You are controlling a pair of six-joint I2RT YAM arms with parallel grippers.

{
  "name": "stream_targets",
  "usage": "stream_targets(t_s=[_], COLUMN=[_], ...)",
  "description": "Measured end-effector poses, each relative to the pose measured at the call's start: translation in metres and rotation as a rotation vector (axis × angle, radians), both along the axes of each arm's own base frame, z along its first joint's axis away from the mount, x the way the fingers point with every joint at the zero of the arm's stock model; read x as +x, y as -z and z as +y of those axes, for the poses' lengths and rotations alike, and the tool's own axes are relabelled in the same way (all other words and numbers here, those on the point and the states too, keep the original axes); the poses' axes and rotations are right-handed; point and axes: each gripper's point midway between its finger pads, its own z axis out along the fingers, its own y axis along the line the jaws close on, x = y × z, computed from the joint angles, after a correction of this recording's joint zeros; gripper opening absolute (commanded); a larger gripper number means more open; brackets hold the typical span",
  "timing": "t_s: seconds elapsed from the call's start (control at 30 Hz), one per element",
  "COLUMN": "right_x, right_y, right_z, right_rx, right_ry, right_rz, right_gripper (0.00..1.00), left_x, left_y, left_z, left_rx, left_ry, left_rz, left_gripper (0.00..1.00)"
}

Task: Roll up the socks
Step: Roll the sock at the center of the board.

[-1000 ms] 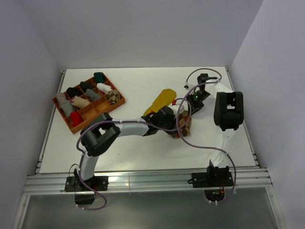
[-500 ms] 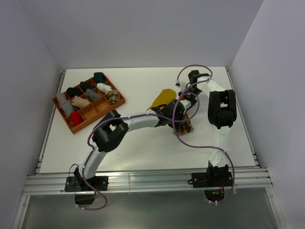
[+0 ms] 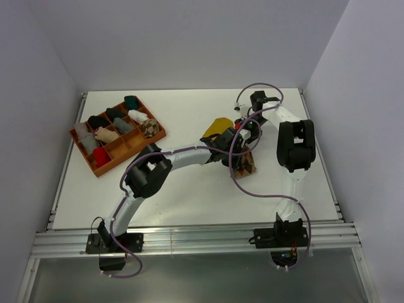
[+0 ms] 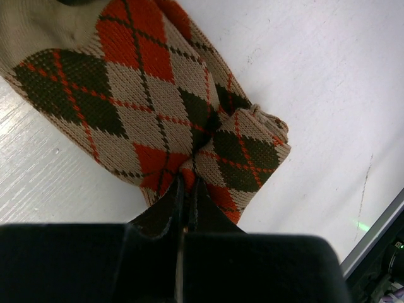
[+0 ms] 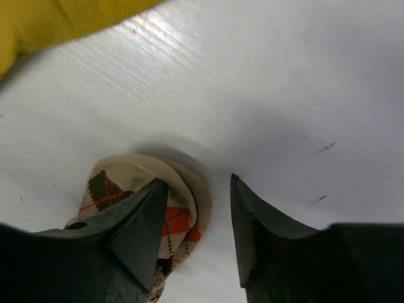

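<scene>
An orange-brown-cream argyle sock [image 3: 245,164] lies partly folded on the white table right of centre. In the left wrist view the sock [image 4: 145,95] spreads flat, and my left gripper [image 4: 187,182] is shut on a fold at its near edge. My right gripper [image 5: 199,180] stands open over the sock's cream end [image 5: 129,180], with one finger against the cloth and the other over bare table. A mustard yellow sock [image 3: 218,127] lies just behind both grippers and shows as a yellow edge [image 5: 57,19]. A brown-and-cream argyle bundle [image 3: 149,128] sits in the tray.
An orange compartment tray [image 3: 83,147] at the left back holds several small sock bundles in black, grey, white, teal and red. Purple cables [image 3: 252,189] loop over the table near the right arm. White walls stand close on both sides.
My right gripper has opened and let go of the argyle sock. The left gripper has stayed nearly in place, still pinching the sock.
</scene>
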Motion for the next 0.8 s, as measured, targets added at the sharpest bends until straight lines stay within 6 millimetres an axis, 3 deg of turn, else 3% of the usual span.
stream_targets(t_s=[0.27, 0.57, 0.8], right_x=[0.023, 0.036, -0.001], right_y=[-0.032, -0.050, -0.086], right_z=[-0.006, -0.048, -0.077], right_rx=[0.043, 0.129, 0.245], right_ry=[0.084, 0.245, 0.204], right_rz=[-0.118, -0.143, -0.236], right_gripper=[0.62, 0.61, 0.62], left_x=[0.000, 0.000, 0.000], left_y=[0.001, 0.001, 0.002], left_z=[0.001, 0.001, 0.001], left_rx=[-0.010, -0.016, -0.027], left_ry=[-0.011, -0.010, -0.013], left_rz=[0.023, 0.035, 0.046], left_gripper=[0.00, 0.00, 0.00])
